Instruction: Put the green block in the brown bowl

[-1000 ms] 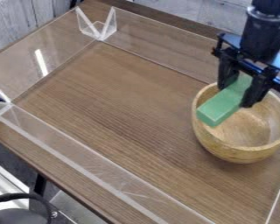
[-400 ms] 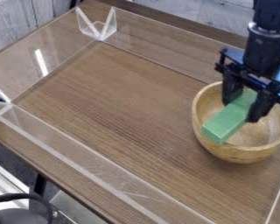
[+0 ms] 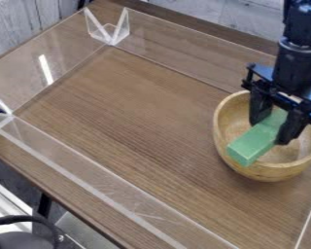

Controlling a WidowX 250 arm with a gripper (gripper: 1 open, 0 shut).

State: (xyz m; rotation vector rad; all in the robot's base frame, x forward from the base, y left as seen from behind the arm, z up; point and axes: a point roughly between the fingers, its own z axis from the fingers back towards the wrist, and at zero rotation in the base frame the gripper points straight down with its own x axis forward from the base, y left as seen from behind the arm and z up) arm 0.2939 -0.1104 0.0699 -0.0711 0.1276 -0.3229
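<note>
The gripper (image 3: 267,114), at the bowl's twelve o'clock, grips the green block (image 3: 257,140), which slants toward seven o'clock over the brown bowl (image 3: 291,163). Release too near the eight o'clock rim could tip the block outside.

Bright green block (image 3: 256,142), right of the frame. Light tan bowl (image 3: 264,169) around it in view. Black gripper (image 3: 278,105) above, with blue at the far right edge. Brown table (image 3: 132,117) across the middle. Black cable (image 3: 26,220) at lower left. Grey and dark streaks at the upper left corner.
</note>
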